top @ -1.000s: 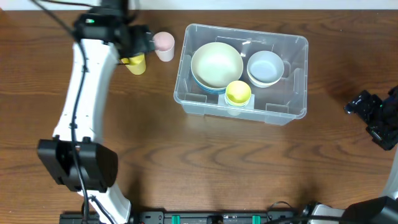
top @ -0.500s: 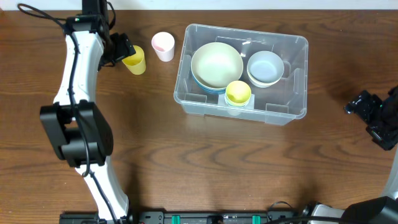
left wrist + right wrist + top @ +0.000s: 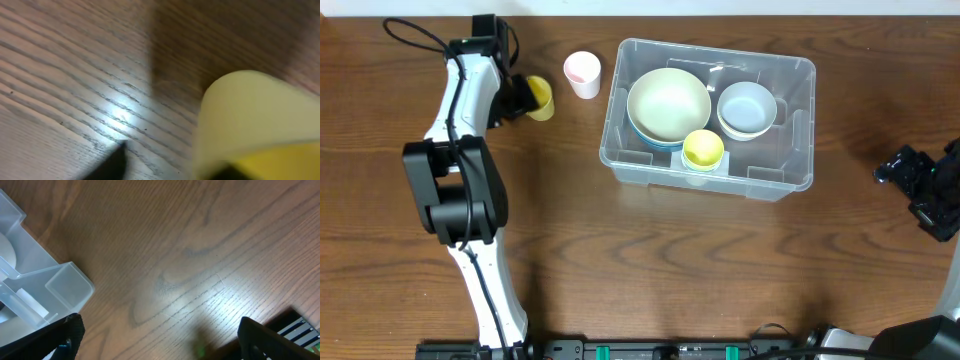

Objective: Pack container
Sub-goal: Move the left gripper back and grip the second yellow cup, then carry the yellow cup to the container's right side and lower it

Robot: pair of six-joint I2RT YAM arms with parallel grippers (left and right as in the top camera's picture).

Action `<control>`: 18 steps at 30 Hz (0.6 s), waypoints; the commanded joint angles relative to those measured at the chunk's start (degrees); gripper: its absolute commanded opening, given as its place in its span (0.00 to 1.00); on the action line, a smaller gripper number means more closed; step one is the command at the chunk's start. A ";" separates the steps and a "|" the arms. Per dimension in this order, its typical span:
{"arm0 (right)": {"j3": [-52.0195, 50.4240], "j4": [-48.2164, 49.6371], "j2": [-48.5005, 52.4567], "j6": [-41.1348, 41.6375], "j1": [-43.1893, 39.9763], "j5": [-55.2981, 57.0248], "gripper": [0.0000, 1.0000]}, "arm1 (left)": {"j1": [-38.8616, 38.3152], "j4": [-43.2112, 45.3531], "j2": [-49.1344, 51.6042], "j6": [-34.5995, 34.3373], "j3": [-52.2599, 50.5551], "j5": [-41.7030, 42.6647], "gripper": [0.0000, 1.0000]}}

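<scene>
The container is a clear bin at centre right. It holds a cream bowl, a white bowl and a small yellow cup. Left of it stand a pink cup and a second yellow cup, both upright on the table. My left gripper is at the second yellow cup's left rim. In the blurred left wrist view this yellow cup fills the right side, and the left gripper straddles its wall: one finger outside with wood showing between, one inside. My right gripper stands open over bare wood.
The right arm rests near the table's right edge, apart from the container. A container corner shows at the left of the right wrist view. The left arm's base sits on the left side of the table.
The left arm has swung back and its gripper has come down from between the two cups onto the yellow cup's left rim, its jaws narrowing. The cups, container and right arm have stayed put.
</scene>
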 commanded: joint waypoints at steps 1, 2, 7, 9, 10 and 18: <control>-0.04 0.11 -0.09 -0.76 -0.31 0.02 0.99 | 0.33 -0.48 -0.44 0.66 0.15 -0.24 0.19; -0.04 0.11 -0.09 -0.76 -0.31 0.02 0.99 | 0.33 -0.59 -0.76 0.66 0.15 -0.24 0.14; -0.04 0.11 -0.09 -0.76 -0.31 0.02 0.99 | 0.33 -1.64 -3.15 0.66 0.17 0.48 0.06; -0.02 0.11 -0.09 -0.76 -0.31 0.02 0.99 | 0.33 -2.23 -5.20 0.63 0.17 2.16 0.06; -0.04 0.11 -0.09 -0.76 -0.31 0.02 0.99 | 0.33 -2.27 -6.38 0.66 0.17 3.13 0.06; -0.04 0.11 -0.09 -0.76 -0.31 0.02 0.99 | -1.05 -2.21 -22.88 0.63 0.17 13.57 0.06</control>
